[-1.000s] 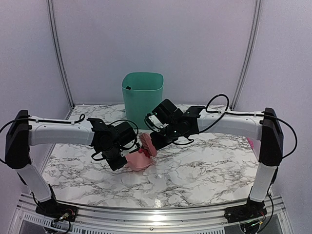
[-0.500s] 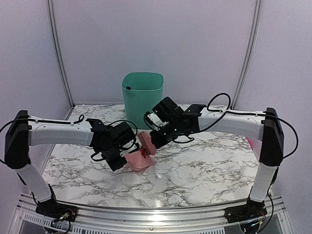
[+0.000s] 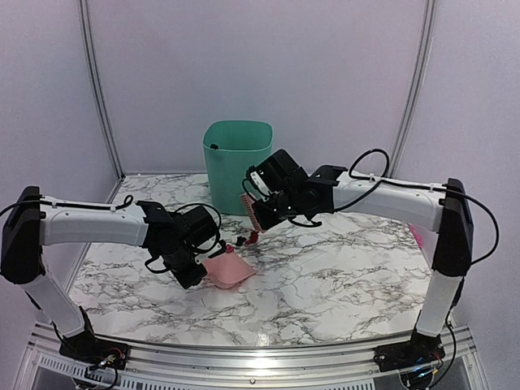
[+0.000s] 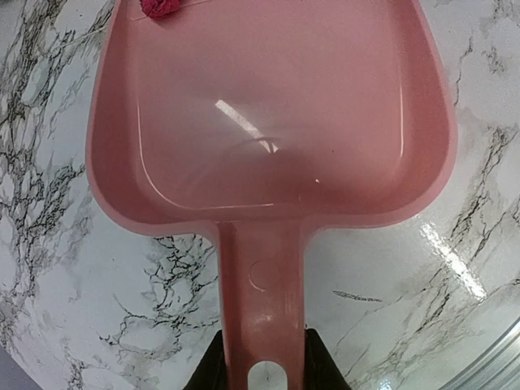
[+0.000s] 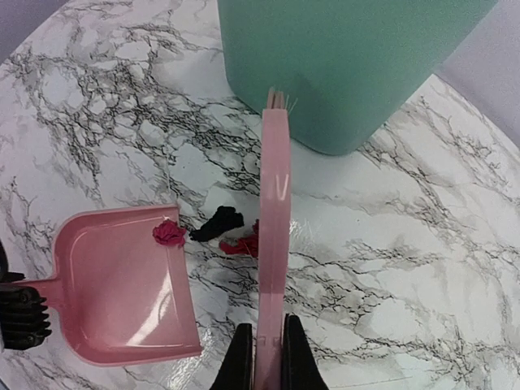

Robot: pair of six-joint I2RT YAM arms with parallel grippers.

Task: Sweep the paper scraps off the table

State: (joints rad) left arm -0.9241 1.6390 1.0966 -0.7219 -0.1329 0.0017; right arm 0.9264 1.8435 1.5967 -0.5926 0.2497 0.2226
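Pale panel walls [image 3: 268, 73] with metal rails closed in the white table [image 3: 341, 276], whose black-veined marble top ended at a curved railed front edge. A green bin [image 3: 237, 162] stood upright at the back of the table. In front of it lay a pink dustpan [image 4: 268, 122], flat on the table with its mouth towards the right. The left tool [image 4: 264, 370] was pinched on the dustpan's handle. The right tool [image 5: 266, 361] was clamped on the handle of a pink brush [image 5: 274, 211], held edge-on with its tip just short of the bin.

The paper scraps were small crumpled bits. A magenta scrap [image 5: 169, 234] sat on the dustpan's lip at one corner. A black scrap [image 5: 218, 223] lay on the table just beyond the lip, and a red scrap [image 5: 242, 244] lay beside it, below the raised brush.

Half a second before, the brush had been down at the dustpan's mouth. It had since risen and drawn back towards the bin, and the dustpan had slid a little to the left.
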